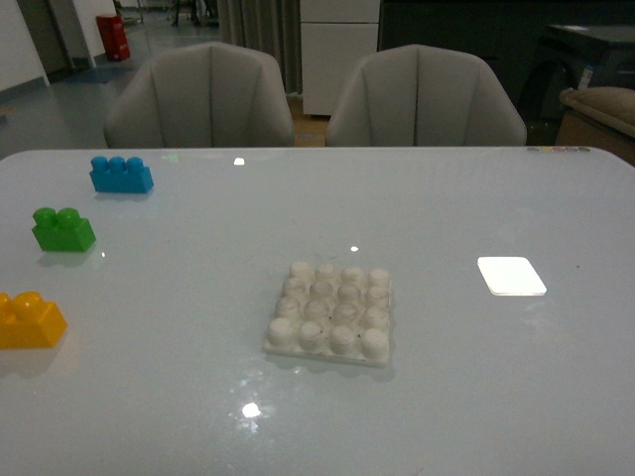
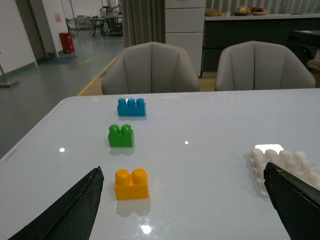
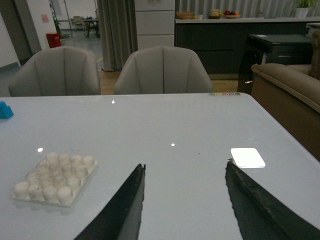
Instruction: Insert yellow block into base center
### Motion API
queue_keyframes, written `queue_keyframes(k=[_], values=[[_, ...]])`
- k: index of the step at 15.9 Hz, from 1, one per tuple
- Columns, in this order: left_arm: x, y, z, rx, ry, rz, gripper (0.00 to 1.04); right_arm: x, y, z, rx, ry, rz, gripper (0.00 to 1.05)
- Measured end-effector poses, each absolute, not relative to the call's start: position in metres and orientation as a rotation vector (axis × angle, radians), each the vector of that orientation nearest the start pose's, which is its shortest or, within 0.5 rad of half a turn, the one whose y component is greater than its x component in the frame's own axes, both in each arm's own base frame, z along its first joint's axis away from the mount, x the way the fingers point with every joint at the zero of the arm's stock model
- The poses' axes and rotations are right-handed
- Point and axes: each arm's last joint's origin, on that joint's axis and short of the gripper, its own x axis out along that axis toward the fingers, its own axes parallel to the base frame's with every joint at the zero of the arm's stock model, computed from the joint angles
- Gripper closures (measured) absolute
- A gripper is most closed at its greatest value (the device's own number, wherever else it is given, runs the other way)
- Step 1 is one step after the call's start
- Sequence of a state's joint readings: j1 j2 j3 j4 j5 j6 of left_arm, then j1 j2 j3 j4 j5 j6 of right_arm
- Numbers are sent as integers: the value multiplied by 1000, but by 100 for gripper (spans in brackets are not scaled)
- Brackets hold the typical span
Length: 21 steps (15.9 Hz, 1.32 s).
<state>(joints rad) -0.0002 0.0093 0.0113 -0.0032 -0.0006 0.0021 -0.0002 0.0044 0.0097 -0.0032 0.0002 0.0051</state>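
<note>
The yellow block (image 1: 30,320) lies on the white table at the near left, two studs up; it also shows in the left wrist view (image 2: 131,184). The white base (image 1: 332,312) lies flat near the table's middle, with nothing on its studs; it shows in the left wrist view (image 2: 285,165) and right wrist view (image 3: 54,179). My left gripper (image 2: 182,172) is open and empty, with the yellow block just inside its one finger. My right gripper (image 3: 184,167) is open and empty over bare table beside the base. Neither arm shows in the front view.
A green two-stud brick (image 1: 63,229) and a blue three-stud brick (image 1: 121,175) lie behind the yellow block on the left. Two grey chairs (image 1: 208,99) stand past the table's far edge. A bright light patch (image 1: 511,276) reflects right of the base.
</note>
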Motion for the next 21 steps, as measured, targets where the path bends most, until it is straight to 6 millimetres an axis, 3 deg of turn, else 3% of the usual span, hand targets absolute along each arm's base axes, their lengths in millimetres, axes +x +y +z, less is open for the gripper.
queue_keyframes(k=[2, 4, 6, 9, 13, 17, 19, 20, 21], values=[[98, 0, 166, 2, 1, 0, 7, 97, 0, 166, 5, -2, 0, 40], [98, -1, 166, -53, 233, -61, 7, 97, 0, 166, 5, -3, 0, 24], [100, -8, 183, -79, 282, -108, 7, 97, 0, 166, 5, -2, 0, 7], [103, -13, 210, -90, 152, -161, 7, 97, 0, 166, 5, -2, 0, 7], [143, -3, 207, -81, 177, -151, 7, 97, 0, 166, 5, -2, 0, 6], [230, 21, 223, -13, 139, -122, 7, 97, 0, 166, 5, -2, 0, 6], [274, 34, 209, -7, 243, -111, 7, 97, 0, 166, 5, -2, 0, 6], [315, 47, 174, -4, 409, -91, 7, 97, 0, 166, 5, -2, 0, 6], [361, 67, 124, 1, 576, -27, 7, 97, 0, 166, 5, -2, 0, 6]])
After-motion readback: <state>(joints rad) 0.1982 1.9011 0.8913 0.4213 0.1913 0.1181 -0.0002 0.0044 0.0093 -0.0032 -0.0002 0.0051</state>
